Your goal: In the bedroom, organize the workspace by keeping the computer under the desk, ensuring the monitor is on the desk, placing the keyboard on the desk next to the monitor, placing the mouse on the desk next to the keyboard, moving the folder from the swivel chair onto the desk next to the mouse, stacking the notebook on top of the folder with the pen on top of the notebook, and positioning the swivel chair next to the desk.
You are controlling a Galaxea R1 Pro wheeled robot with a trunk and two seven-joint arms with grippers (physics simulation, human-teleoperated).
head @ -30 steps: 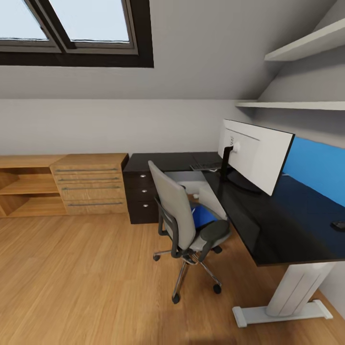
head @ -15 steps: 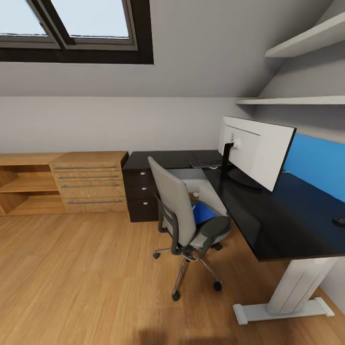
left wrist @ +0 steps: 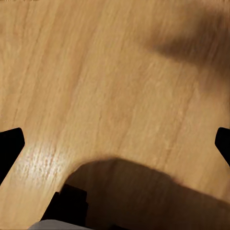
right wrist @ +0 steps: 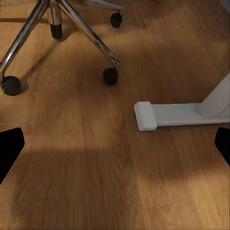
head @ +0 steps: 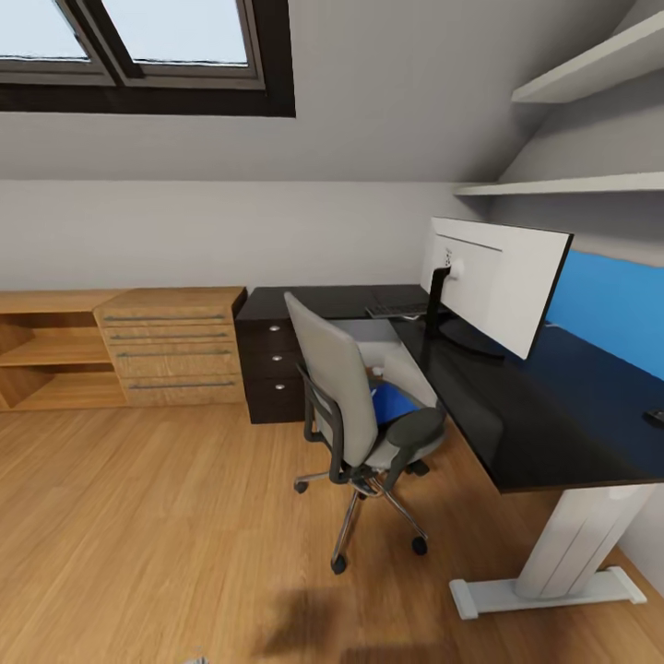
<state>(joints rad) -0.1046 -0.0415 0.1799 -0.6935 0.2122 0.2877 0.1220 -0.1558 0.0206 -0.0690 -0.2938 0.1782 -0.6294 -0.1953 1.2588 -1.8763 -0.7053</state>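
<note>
The grey swivel chair [head: 337,387] stands on the floor in front of the black L-shaped desk [head: 553,415], its back towards me. A bright blue folder [head: 397,403] lies on its seat. The monitor [head: 503,277] stands on the desk with its white rear facing me, and the dark keyboard [head: 397,310] lies beyond it. A small black mouse [head: 655,417] sits at the desk's far right. The light grey computer [head: 392,350] is under the desk, behind the chair. The notebook and pen are out of view. My left gripper [left wrist: 115,143] and right gripper [right wrist: 115,146] hang open over the floor, holding nothing.
A light wooden drawer cabinet [head: 171,346] with open shelves [head: 46,355] lines the back wall, left of the desk's drawers [head: 272,364]. The chair's chrome base [right wrist: 76,24] and the desk's white foot [right wrist: 167,115] lie near my right gripper. A blue wall panel [head: 609,304] backs the desk.
The whole head view has shifted slightly, with the desk and chair sitting a little higher in the picture. The chair, monitor and folder keep their places.
</note>
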